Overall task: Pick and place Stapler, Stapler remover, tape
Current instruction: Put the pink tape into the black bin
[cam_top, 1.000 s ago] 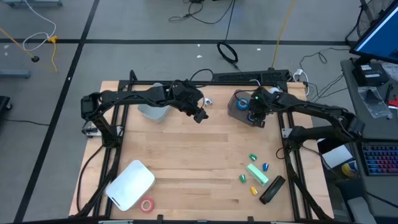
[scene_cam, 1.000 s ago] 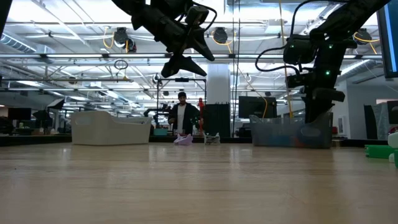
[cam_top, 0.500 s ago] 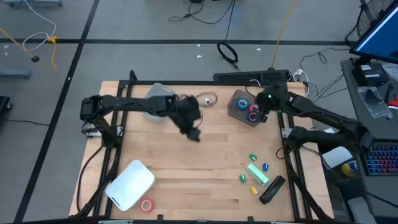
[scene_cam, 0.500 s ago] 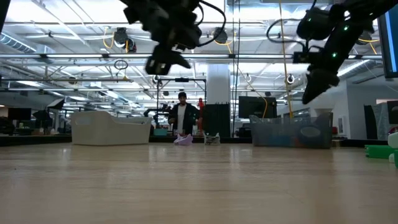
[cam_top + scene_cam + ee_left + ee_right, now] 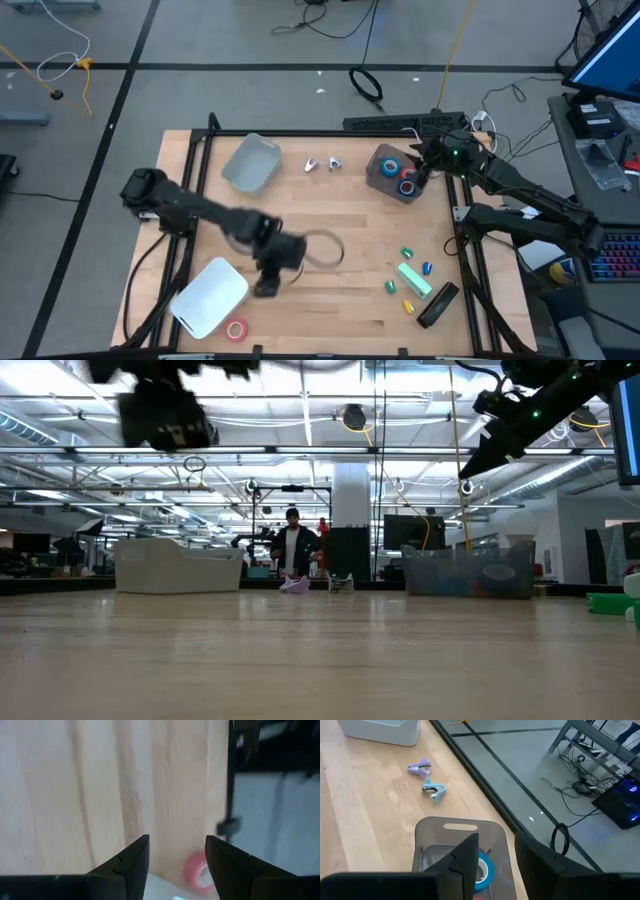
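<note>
Hovering at the near edge, left gripper (image 5: 268, 283) sits just beside the white bin (image 5: 210, 296), on that bin's right, fingers (image 5: 131, 861) spread with nothing between them. Key relation: the pink tape roll (image 5: 237, 329) lies flat on the table (image 5: 330, 215) just past the fingertips in the left wrist view (image 5: 196, 873), and from above it sits at the white bin's near-right corner, slightly nearer than the gripper. Left arm is far closer to it than the right. A ring has no long axis, so approach angle looks free; my guess is the bin wall is the only thing crowding the grasp. Further right of the white bin, well apart: black stapler (image 5: 437, 304), green block (image 5: 414, 279) and several small coloured pieces (image 5: 407, 253) clustered near the right rail. Moving back from the white bin: a pale grey bin (image 5: 251, 163) at the far left, then two small staple removers (image 5: 321, 163) lying loose between it and the clear bin (image 5: 382, 176), which holds blue and red tape rolls (image 5: 405, 178). Right gripper (image 5: 428, 165) hangs over the clear bin's right rim, fingers parted and empty; its wrist view looks down on a blue roll (image 5: 482, 870) inside. Staple removers are nearer the right arm. In the room behind, a person (image 5: 292, 547) stands far off, clear of the table.
</note>
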### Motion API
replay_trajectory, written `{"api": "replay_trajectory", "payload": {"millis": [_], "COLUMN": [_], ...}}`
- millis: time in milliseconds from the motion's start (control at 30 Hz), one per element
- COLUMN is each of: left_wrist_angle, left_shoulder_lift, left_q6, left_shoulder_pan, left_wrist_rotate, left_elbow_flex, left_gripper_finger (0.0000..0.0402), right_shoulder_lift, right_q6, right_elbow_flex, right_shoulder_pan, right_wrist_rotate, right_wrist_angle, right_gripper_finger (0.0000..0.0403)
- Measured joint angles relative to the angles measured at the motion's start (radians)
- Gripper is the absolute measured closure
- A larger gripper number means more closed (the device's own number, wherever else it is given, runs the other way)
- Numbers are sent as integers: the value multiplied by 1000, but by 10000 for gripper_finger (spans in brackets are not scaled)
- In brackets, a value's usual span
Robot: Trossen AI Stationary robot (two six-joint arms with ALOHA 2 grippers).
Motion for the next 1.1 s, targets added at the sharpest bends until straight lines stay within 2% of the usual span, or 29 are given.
{"api": "replay_trajectory", "payload": {"millis": [167,300,500,767,1000,1100], "left_wrist_angle": [-45,-46,-24,61,61,54], "left_shoulder_lift": [0,0,0,12,116,156], "left_q6": [150,185,148,173,278,268], "left_shoulder_pan": [-176,-270,-348,-403,-439,-444], "left_wrist_rotate": [-214,-344,-331,-321,-283,-282], "left_elbow_flex": [0,0,0,0,-1,-1], "left_gripper_finger": [208,208,208,208,208,208], "right_shoulder_lift": [0,0,0,0,0,0], "right_q6": [0,1,2,3,19,29], "right_elbow_flex": [0,0,0,0,0,0], "right_shoulder_pan": [0,0,0,0,0,0], "right_wrist_rotate": [0,0,0,0,0,0], "right_wrist_angle": [6,31,65,73,73,73], "right_gripper_finger": [284,284,284,284,284,284]}}
